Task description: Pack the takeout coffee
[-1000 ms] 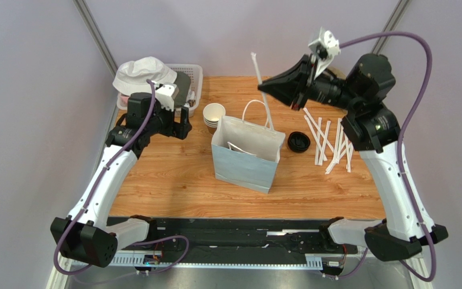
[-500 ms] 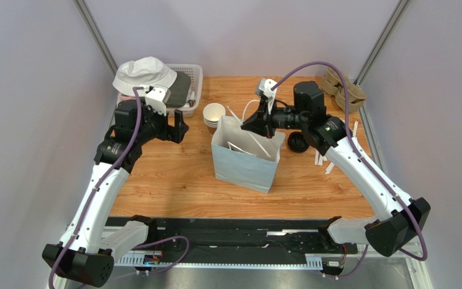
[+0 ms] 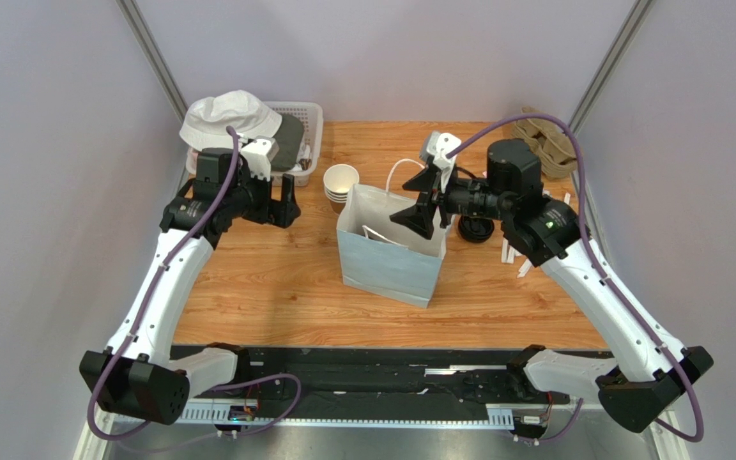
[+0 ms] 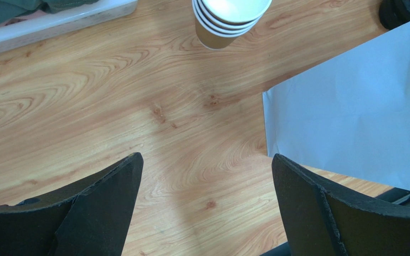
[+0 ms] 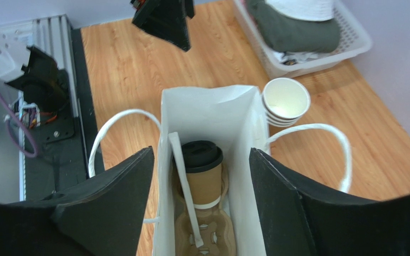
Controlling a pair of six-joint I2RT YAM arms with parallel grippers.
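Right gripper [image 5: 200,154] open, holding nothing, over the bag [image 5: 212,104]; coffee cup [image 5: 203,178] upright inside, straight below between the fingers, not touching. Left gripper [image 4: 206,176] wide open, empty.

a blue-grey paper bag [image 3: 391,261] is stood upright on the wooden table [image 3: 276,287], with a stack of lidless cups [image 3: 341,182] just behind its left corner. a white hat [image 3: 231,117] is laid over a white basket [image 3: 310,117] at back left.
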